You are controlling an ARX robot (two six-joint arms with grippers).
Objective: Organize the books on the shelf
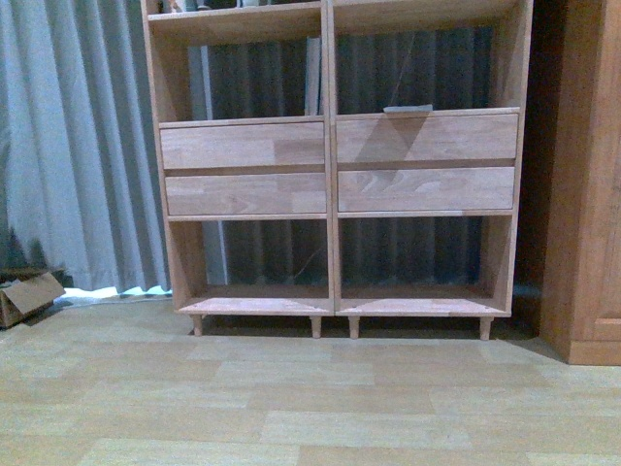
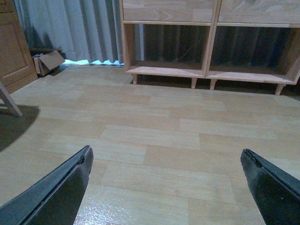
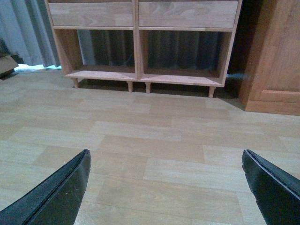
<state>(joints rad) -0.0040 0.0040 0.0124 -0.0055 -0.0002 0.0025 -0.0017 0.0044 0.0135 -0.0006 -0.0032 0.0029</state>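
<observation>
Facing you across the floor (image 1: 310, 408), the shelf (image 1: 335, 165) stands on its short legs at the far edge. The curtain (image 1: 78, 146) hangs behind it and the cabinet (image 1: 587, 184) is just beside its right end.

I judge the task barely begun. Both lower compartments are empty, the four drawers (image 1: 243, 146) are closed, and neither arm carries anything. Your left pincer (image 2: 165, 151) is spread wide above the floor with nothing between its fingers, and your right pincer (image 3: 165, 152) is the same.

A cardboard box (image 1: 29, 294) lies at the floor's left edge by the curtain. Smallest is a thin grey slab (image 1: 408, 109) lying flat in the right middle compartment, on top of the drawers. It may be one of the books, but you cannot tell from here. A few thin, pale upright things at the right end of the left middle compartment may be books too.

The top compartments are cut off by the frame. Only the bases of a few small things (image 1: 179, 6) show at the upper left, too cropped to name. What is left, by my reading, is to find the books and stand them in the shelf.
</observation>
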